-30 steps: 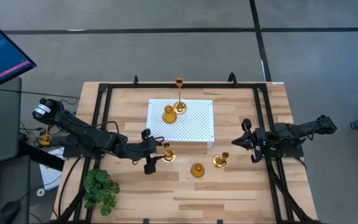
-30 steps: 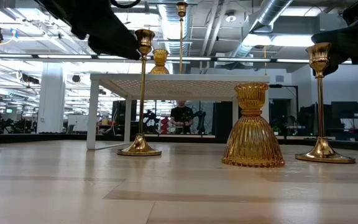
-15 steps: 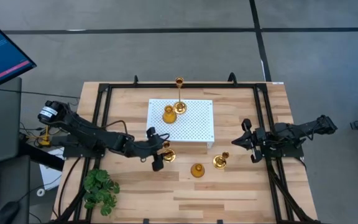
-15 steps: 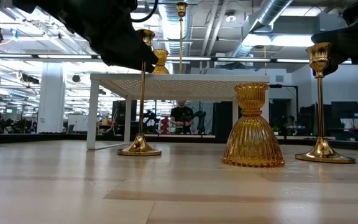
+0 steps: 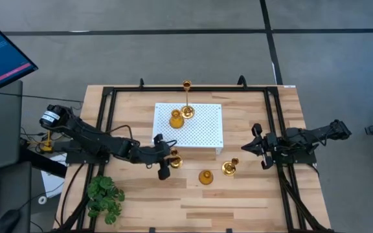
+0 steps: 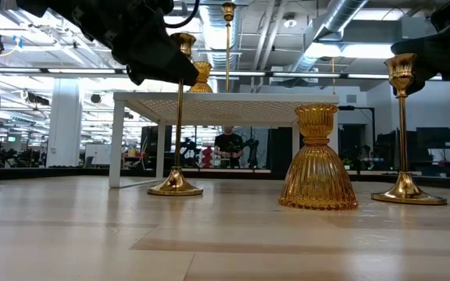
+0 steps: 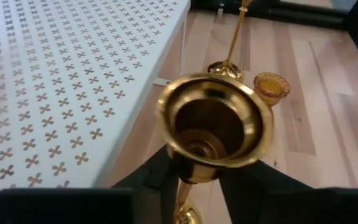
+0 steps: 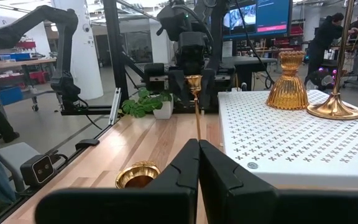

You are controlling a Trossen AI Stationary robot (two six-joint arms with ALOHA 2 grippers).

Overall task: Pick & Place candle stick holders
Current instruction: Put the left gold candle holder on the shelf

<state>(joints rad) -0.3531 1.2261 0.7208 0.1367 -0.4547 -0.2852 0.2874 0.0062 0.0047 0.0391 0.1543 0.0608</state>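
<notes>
Gold, thin-stemmed candle stick holder stands on the pale wood bench, just off the white perforated board's front edge. The left gripper reaches its cup with fingers spread on either side. The ribbed bell-shaped holder stands apart. The right gripper waits pressed together.

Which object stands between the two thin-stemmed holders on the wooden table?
The ribbed bell-shaped gold holder stands between them, clear in the low view.

grey concrete floor with dark seams, pale wooden plank desk, exposed silver ceiling ducts, white round pillar
</notes>
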